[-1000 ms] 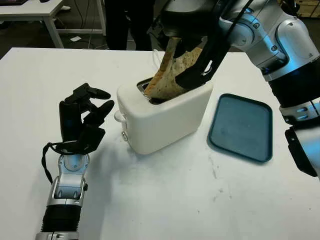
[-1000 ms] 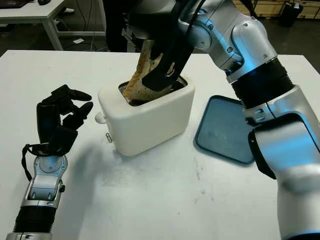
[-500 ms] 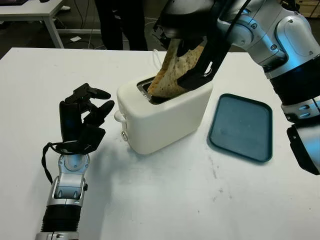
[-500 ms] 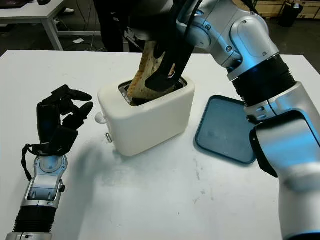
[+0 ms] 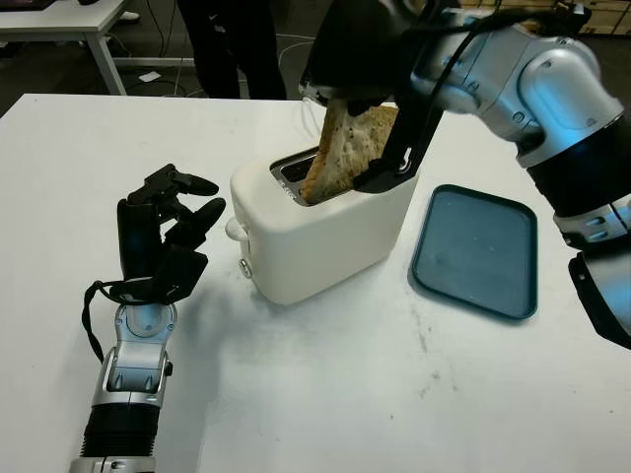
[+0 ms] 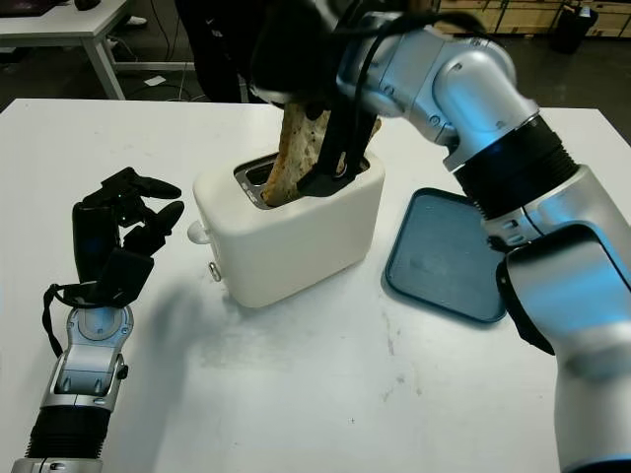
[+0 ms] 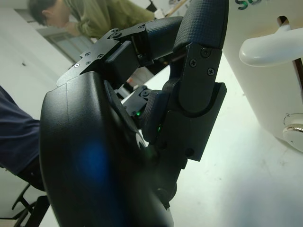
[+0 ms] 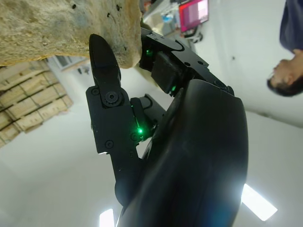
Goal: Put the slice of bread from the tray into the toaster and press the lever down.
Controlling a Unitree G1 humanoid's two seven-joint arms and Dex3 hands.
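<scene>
Right hand: black three-finger hand above the toaster, fingers loosening from the upper part of the bread; one long black finger runs down the slice's side toward the toaster top.
Bread: tan, speckled slice of bread, tilted, its lower end inside the toaster's slot, most of it above the rim.
Toaster: cream-white, rounded plastic toaster standing on the white surface; pale lever knob on the end facing the left hand.
Writing: a few dark letters on the toaster body in the left wrist view, too cut off to read.
Tray: dark teal rectangular tray, just beside the toaster.
Left hand: black, near the lever end of the toaster, apart from it, fingers curled, holding nothing.
Background: a person's dark trouser legs beyond the surface's far edge.
</scene>
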